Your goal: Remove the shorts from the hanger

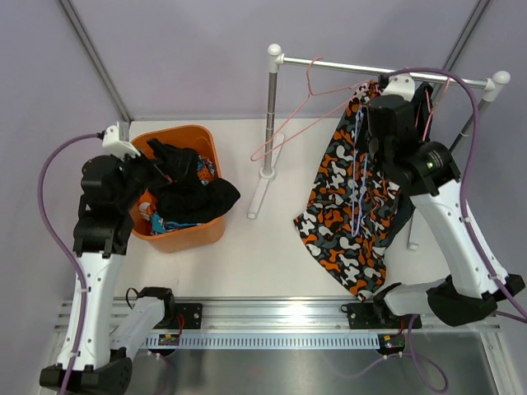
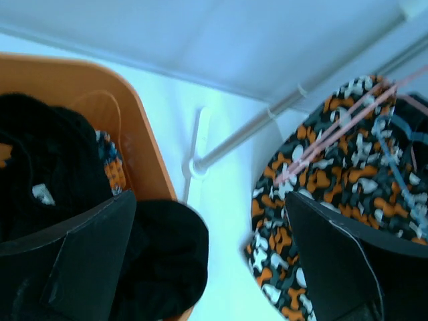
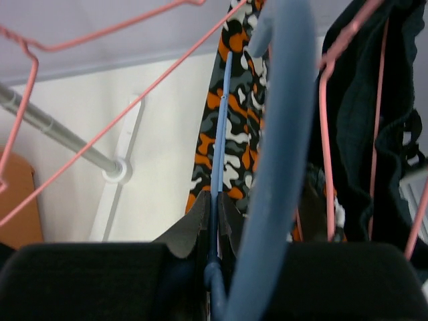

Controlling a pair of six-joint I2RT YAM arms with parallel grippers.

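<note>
While the right gripper (image 3: 214, 217) clamps the blue hanger (image 3: 277, 134), the left gripper (image 2: 210, 224) stands fully open above the orange basket (image 1: 174, 130).
Clamping the wire likely lets the right gripper return the empty hanger to the rail (image 1: 387, 70) by the camouflage shorts (image 1: 350, 214), which hang behind it; black shorts (image 1: 193, 197) lie in the basket.

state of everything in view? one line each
left gripper: open, empty, over orange bin
right gripper: shut on blue hanger
camouflage shorts: hanging at rail behind empty blue hanger
black shorts: in orange bin, draped over rim
patterned shorts: in orange bin, under black shorts
dark shorts: hanging on other pink hanger
empty pink hanger: hanging on rail
</note>
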